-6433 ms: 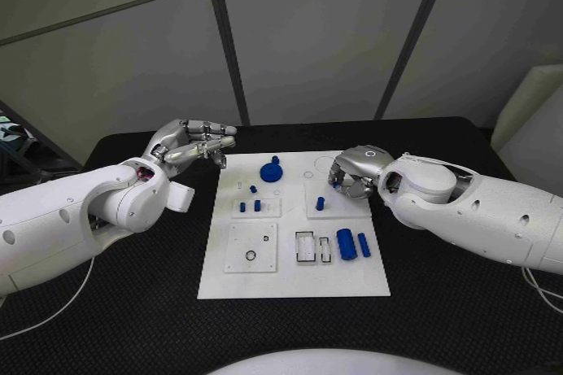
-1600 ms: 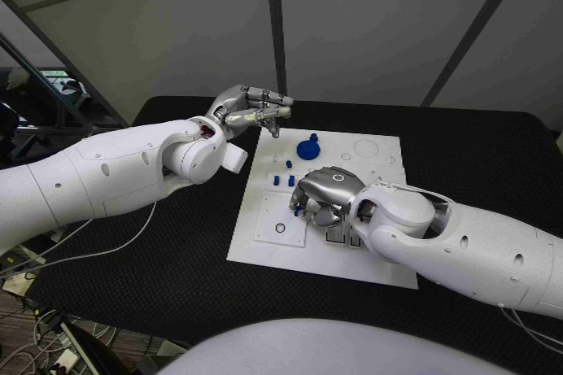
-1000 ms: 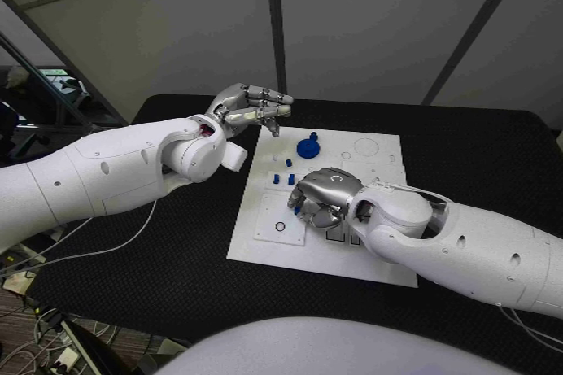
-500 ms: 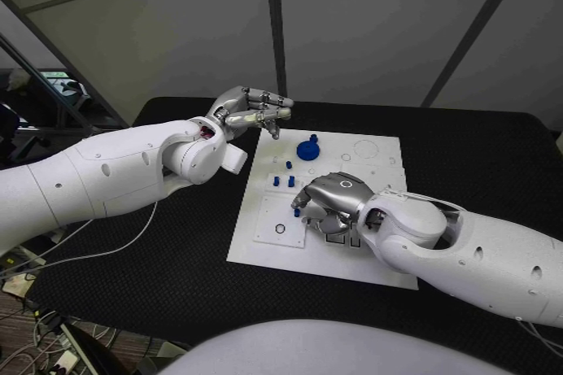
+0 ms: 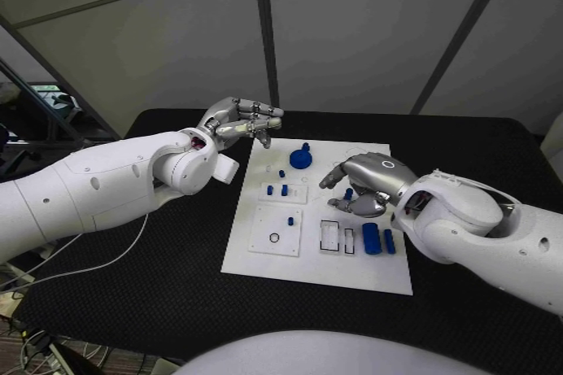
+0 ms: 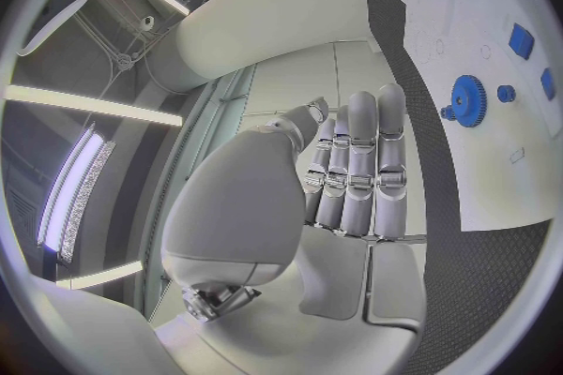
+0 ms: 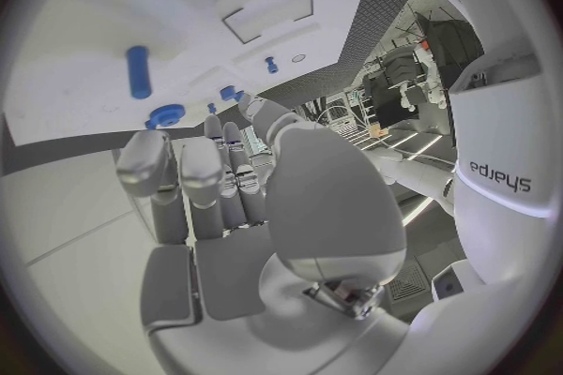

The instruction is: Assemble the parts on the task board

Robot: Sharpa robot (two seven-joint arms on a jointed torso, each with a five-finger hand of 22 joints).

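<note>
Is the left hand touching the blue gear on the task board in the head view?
No, the left hand hangs above the black table beyond the board's far left corner, clear of the blue gear.

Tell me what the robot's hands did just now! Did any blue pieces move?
The right hand pulled back from the middle of the task board toward its right side, fingers curled, and I can't see it holding anything. The left hand stayed raised beyond the board's far left corner. The blue gear looks unmoved, but a small peg now stands on the front left plate.
</note>
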